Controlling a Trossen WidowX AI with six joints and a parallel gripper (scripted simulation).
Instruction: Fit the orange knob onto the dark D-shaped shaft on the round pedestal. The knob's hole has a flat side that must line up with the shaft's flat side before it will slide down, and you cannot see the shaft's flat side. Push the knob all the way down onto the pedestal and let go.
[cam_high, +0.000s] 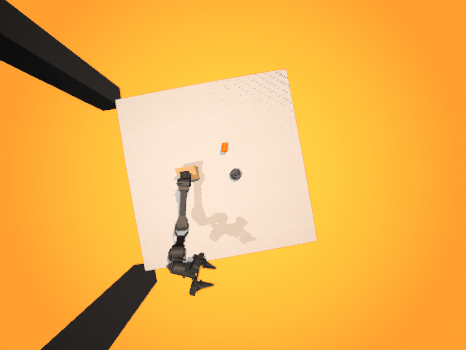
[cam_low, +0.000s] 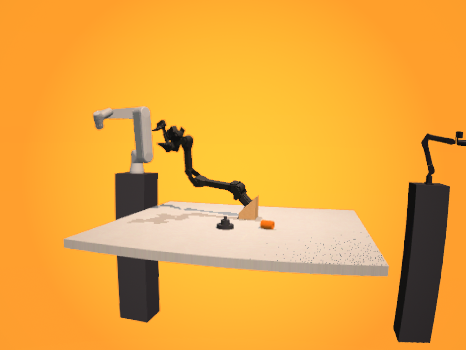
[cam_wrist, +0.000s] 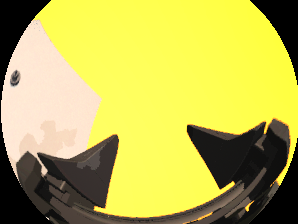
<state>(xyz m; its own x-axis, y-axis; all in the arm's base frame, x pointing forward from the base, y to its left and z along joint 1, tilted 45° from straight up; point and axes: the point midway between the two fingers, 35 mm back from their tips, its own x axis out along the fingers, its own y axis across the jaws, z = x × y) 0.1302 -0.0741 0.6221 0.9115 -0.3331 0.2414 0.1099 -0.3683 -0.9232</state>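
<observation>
Orange Knob Lay on Its Side, Well Apart from Open Fingers

The fingers (cam_high: 214, 276) (cam_low: 156, 138) stood wide apart and held nothing, raised beyond the counter's (cam_high: 150, 115) (cam_low: 225, 261) (cam_wrist: 27, 110) lower edge in the top view. From there, the orange knob (cam_high: 224, 147) (cam_low: 267, 225) lay well back over the counter, toward the upper edge and slightly right of them in that view. It rested on its side near the middle, its long axis running roughly between the upper and lower edges, with a slight slant.

The round pedestal (cam_high: 235, 174) (cam_low: 225, 226) (cam_wrist: 15, 78) stood just beside the knob, nearer the lower edge, its dark shaft (cam_low: 225, 218) upright and bare. The black arm (cam_high: 182, 205) (cam_low: 215, 184) on the counter was the nearer one for the job.

The coming move likely called for swinging the fingers inward and closing them across the knob's narrow width. Standing it up and matching the hidden flat looked the harder part.
</observation>
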